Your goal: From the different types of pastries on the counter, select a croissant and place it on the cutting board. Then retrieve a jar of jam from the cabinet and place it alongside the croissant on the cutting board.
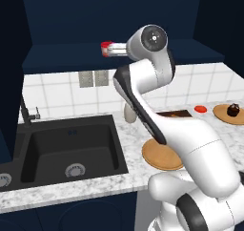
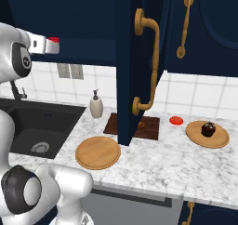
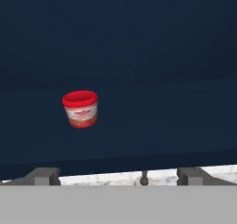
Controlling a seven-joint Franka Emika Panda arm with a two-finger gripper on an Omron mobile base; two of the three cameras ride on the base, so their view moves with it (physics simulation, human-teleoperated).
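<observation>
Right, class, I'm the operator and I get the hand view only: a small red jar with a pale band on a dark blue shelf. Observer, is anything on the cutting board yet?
Observer: Yes. A small golden-brown pastry lies on the flat dark brown cutting board, mostly hidden by the open navy cabinet door.
Operator: And the other pastry?
Observer: The dark brown round muffin sits on a round tan wooden plate, on the white marble counter.
Operator: Where is the tool?
Observer: The tool is at shelf height beside the red jar, high above the black sink.
</observation>
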